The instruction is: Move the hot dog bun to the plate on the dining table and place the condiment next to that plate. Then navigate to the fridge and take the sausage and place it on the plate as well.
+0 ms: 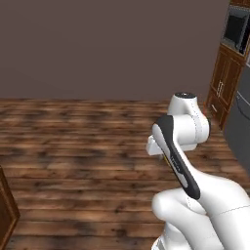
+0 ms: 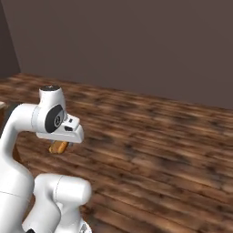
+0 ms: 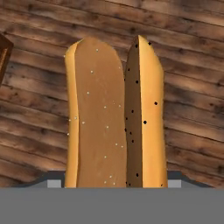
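Observation:
The hot dog bun (image 3: 116, 113) is a split golden-brown roll with pale and dark specks, standing lengthwise up the middle of the hand view. My gripper (image 3: 116, 181) is shut on it, the bun's lower end sitting between the fingers. From the right base view the bun (image 2: 58, 147) hangs as a small orange-brown piece under the white hand (image 2: 63, 129), well above the wooden floor. The plate, dining table, condiment and sausage are out of view.
Dark plank floor (image 1: 78, 146) spreads ahead to a plain brown wall. Wooden cabinets (image 1: 224, 83) with a built-in oven (image 1: 237, 29) stand at the right, beside a grey appliance front (image 1: 241, 127) that may be the fridge. A brown furniture corner (image 1: 7, 210) sits low on the left.

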Robot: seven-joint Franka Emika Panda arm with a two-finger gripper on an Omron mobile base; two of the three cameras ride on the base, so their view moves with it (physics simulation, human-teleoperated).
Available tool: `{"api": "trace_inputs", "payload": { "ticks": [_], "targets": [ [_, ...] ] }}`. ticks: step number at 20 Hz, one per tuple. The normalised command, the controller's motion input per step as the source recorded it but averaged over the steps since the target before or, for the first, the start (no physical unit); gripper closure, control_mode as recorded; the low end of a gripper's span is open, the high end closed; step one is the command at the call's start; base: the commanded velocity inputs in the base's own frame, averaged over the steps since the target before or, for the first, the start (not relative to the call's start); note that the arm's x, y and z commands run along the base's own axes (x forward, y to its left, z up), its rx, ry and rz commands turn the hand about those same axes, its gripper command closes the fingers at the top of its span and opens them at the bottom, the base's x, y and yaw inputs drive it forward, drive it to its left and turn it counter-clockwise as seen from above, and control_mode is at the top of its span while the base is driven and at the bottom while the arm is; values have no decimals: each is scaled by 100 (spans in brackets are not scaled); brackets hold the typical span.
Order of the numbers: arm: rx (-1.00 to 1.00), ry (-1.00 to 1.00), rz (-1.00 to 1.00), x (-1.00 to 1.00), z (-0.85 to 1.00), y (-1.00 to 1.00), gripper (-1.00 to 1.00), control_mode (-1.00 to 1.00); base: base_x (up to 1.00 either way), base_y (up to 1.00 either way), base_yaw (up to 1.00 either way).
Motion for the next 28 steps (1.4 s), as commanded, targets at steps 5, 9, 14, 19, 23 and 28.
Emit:
{"api": "trace_inputs", "payload": {
  "ticks": [5,9,14,19,23,28],
  "targets": [
    [0,0,0,0,0,0,100,100,100,-2,28],
    [0,0,0,0,0,0,100,100,100,-8,35],
    [0,0,0,0,0,0,100,100,100,-14,40],
    [0,0,0,0,0,0,100,100,100,-22,51],
    [0,0,0,0,0,0,100,100,100,-25,52],
    [0,0,0,0,0,0,100,100,100,-23,52]
  ]
}}
